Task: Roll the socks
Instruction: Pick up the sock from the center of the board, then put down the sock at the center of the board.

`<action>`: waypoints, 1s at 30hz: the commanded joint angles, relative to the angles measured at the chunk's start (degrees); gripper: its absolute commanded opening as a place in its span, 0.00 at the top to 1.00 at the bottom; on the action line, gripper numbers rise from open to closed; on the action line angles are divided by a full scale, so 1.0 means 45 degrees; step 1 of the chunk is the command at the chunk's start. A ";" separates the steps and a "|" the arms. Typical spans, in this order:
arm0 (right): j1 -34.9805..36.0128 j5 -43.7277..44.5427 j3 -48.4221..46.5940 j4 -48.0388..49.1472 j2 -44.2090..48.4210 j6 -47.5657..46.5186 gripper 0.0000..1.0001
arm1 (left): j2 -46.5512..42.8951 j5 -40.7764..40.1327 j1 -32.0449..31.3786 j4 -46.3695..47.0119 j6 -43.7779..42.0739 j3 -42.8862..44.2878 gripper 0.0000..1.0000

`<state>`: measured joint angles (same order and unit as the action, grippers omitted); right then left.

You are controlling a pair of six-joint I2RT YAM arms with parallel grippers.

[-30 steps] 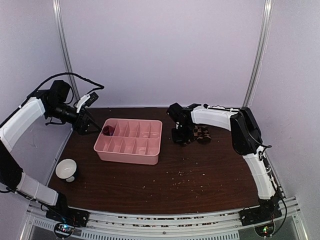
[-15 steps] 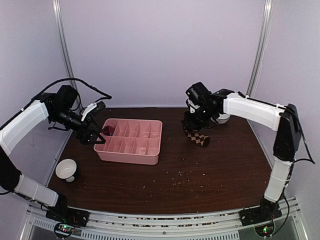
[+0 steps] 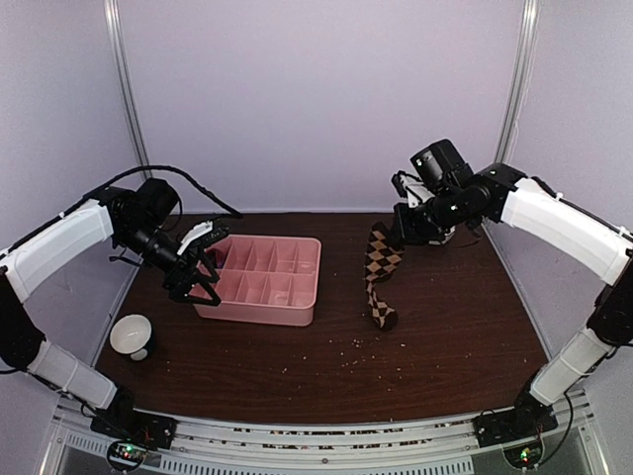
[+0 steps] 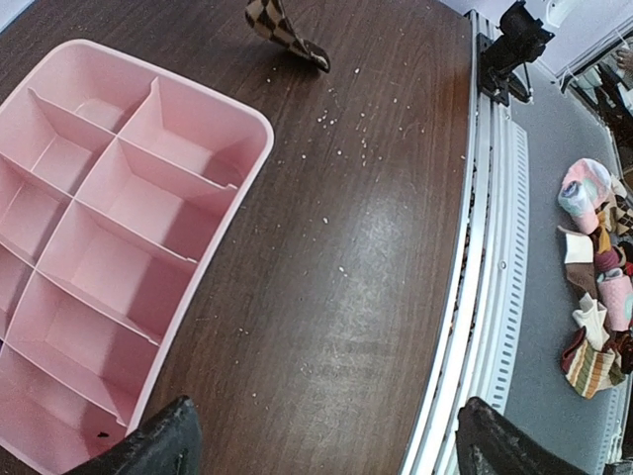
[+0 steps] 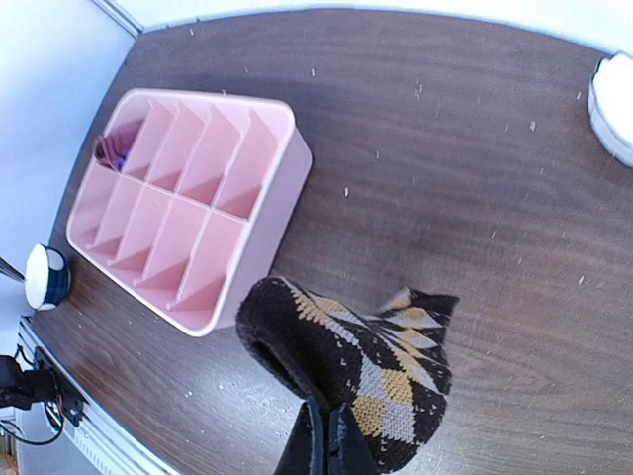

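In the top view, the right jaws are standing much higher than a second ago. They are closed tight on the upper end of the checkered sock. That sock was lying bunched on the table at about 1 o'clock, and now it is hanging long toward the table's middle. Its lower end seems to be reaching the wood, but this is not sure. The left jaws are coming from the far corner of the pink tray to the tray's 9 o'clock side. They are staying wide apart and holding nothing. A white bowl is sitting at 8 o'clock.

In the left wrist view, the two fingers are showing far apart with only tray and bare table between them. The sock's tip is showing at 12 o'clock.

In the right wrist view, the fingers are pinching the checkered fabric. The magenta sock is lying in a corner compartment of the tray, at 10 o'clock.

As a judgement, the lifting is straightening the sock, so it is becoming ready to be laid flat and rolled. No rolling is done yet, and the magenta sock is not yet out of the tray.
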<state>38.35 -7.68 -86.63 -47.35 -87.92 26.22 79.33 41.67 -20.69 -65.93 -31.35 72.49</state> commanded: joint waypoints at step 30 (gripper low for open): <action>0.4852 -0.0766 0.6891 0.6267 -0.1123 0.1650 1.00 | 0.0920 -0.0102 -0.1224 -0.0323 -0.1348 -0.0184 0.02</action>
<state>57.60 -8.51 -57.71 -31.75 -92.18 26.37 82.24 39.29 -24.10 -67.09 -33.52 73.25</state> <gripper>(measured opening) 0.008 0.962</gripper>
